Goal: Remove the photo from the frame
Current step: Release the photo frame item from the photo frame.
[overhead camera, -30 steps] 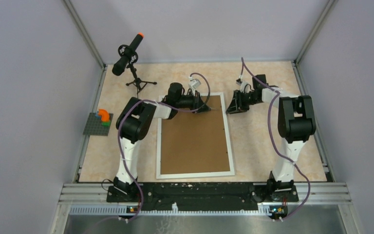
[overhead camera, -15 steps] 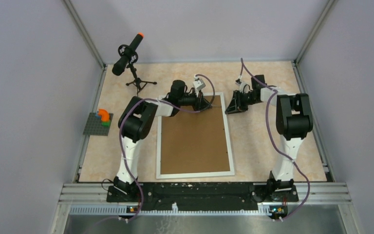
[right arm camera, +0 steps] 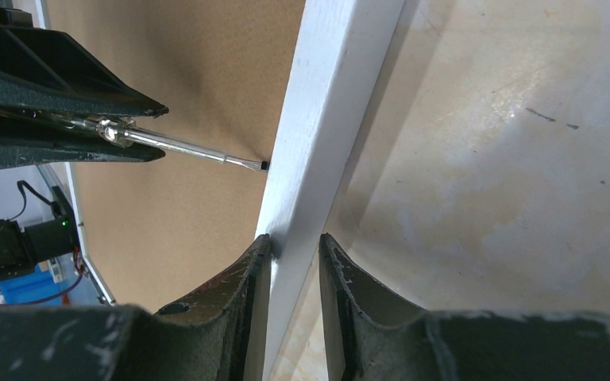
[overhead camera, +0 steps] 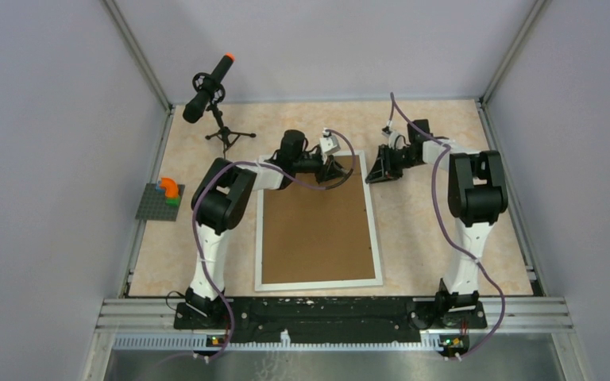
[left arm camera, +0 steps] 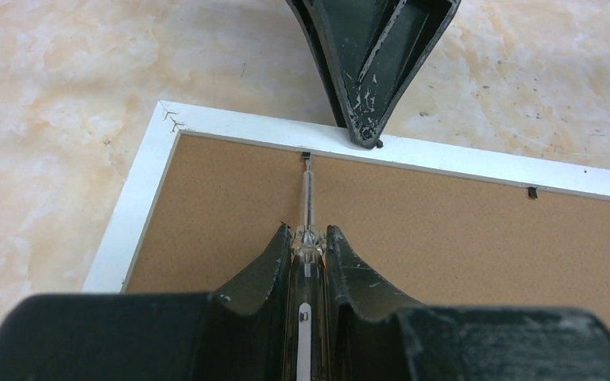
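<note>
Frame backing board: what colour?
Plain brown backing board, white frame around it; clearest in left wrist view.

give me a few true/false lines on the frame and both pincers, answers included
1. The frame lies back up, its brown board showing. True.
2. The left pincer holds a screwdriver. True.
3. The photo lies loose beside the frame. False: no photo shows in any view.
4. The right pincer hangs clear of the frame. False: its fingers touch the right white border.
5. The screwdriver's tip sits at a small black clip on the right border. True.
</note>
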Controlling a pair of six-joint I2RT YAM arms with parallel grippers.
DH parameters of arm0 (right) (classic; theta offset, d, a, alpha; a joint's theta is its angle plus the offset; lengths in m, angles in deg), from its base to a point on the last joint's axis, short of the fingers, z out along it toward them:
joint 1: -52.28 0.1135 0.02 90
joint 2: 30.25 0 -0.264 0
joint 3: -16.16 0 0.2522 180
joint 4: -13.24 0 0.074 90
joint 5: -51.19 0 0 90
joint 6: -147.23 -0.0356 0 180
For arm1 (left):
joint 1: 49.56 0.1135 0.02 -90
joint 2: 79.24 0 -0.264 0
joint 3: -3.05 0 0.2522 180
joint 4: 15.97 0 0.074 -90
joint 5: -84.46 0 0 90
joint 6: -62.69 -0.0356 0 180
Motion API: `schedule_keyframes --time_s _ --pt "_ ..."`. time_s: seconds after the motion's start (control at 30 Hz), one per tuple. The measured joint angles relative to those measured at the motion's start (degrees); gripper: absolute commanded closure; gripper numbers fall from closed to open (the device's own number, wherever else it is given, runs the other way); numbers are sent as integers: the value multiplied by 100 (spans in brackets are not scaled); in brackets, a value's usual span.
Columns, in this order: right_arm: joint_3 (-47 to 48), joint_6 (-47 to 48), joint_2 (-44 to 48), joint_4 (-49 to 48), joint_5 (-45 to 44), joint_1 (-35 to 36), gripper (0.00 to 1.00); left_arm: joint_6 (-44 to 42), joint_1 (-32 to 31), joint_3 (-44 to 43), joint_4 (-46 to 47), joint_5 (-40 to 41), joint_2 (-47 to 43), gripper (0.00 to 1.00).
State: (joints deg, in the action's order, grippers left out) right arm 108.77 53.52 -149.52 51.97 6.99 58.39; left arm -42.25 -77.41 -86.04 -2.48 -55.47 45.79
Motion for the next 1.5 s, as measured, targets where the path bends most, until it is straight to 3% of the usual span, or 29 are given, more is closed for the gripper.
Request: schedule_keyframes --time_s 0.23,0.57,0.73,1.03,1.37,1.5 --pt "116 0 -48 7 -92 125 74 -404 -48 -142 -398 39 -39 100" --pt "221 -7 -61 129 -190 133 93 -1104 -120 -378 -979 72 -79 100" --pt "348 4 -136 280 -190 131 97 -1486 -162 -586 -1379 72 -79 100" --pt "378 4 -157 315 -175 129 99 -2216 -354 -778 -1829 232 -177 100" --pt "378 -39 -219 199 -24 173 99 -2623 -1163 -1235 -1576 745 -11 100" --pt "378 -42 -223 177 -13 188 92 -2559 -1185 -1263 -1508 769 26 100"
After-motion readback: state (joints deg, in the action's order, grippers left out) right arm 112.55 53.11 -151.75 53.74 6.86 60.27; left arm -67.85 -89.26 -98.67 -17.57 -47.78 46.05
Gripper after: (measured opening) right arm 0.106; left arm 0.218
